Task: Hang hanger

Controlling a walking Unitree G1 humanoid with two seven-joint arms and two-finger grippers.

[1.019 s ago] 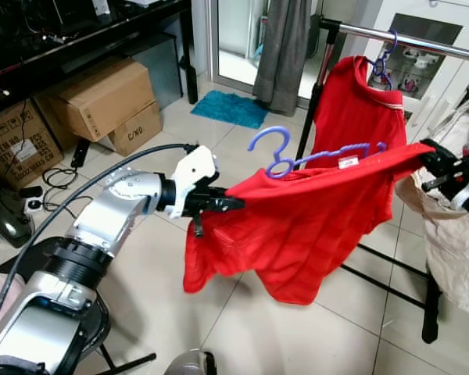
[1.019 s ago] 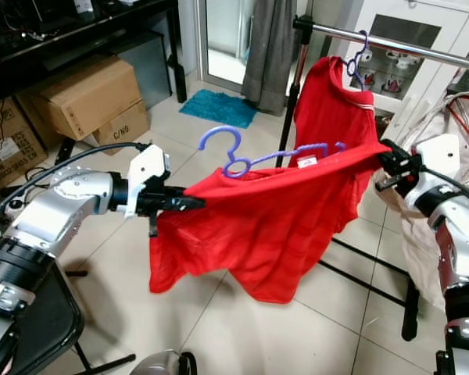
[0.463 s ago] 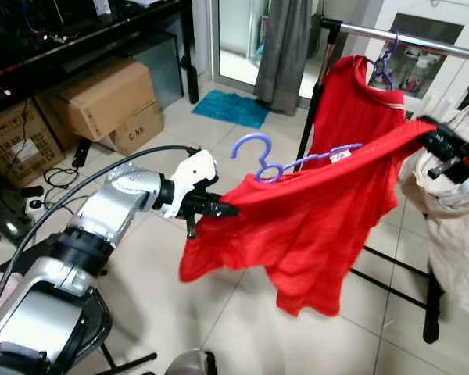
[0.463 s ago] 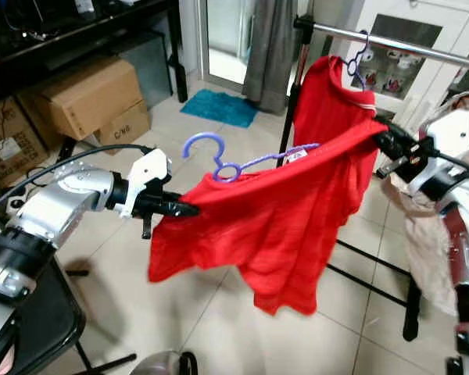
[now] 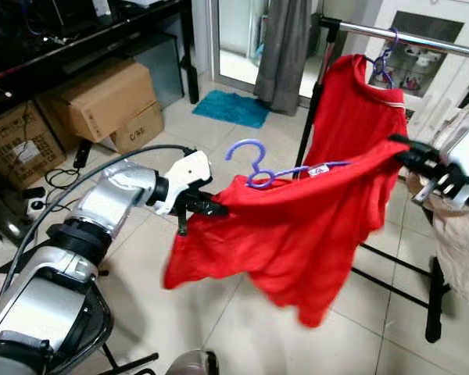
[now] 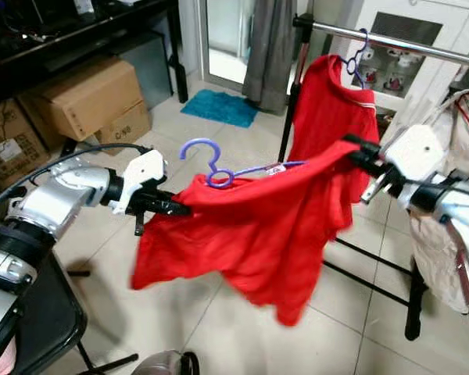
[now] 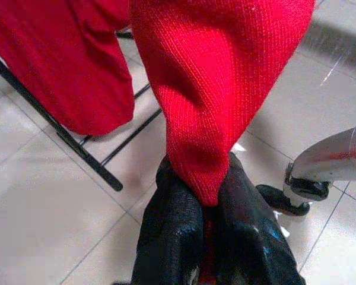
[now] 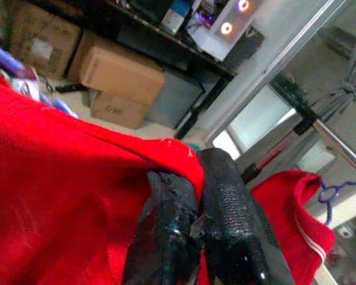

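Shirt (image 5: 297, 234) and purple hanger (image 5: 254, 160) have swung towards our left over the last second: the hook that stood near mid-frame now sits closer to our left gripper (image 5: 207, 208), and our right gripper (image 5: 410, 152) has come in from the edge of the head views towards the middle, so the cloth between them sags deeper and its lower hem hangs nearer the tiled floor (image 5: 219, 312). We hold the garment at both shoulders. In the left wrist view the black fingers (image 7: 172, 225) are clamped together on a pinch of red knit; in the right wrist view the fingers (image 8: 225, 208) are likewise closed on a fold of the same cloth.

We judge this as a step away from the goal rather than towards it. The hook points up and is free, well apart from the clothes rail (image 5: 422, 35), where another red shirt (image 5: 356, 101) already hangs on its own purple hanger. To finish we would need to raise the whole span and carry the hook back over to the bar.

As for writing, the smaller cardboard box (image 5: 137, 125) carries "C/NO". The box at far left (image 5: 16, 144) has printed lines and a white sticker, too small for us to read. The white neck label (image 5: 320, 169) inside the collar is unreadable as well
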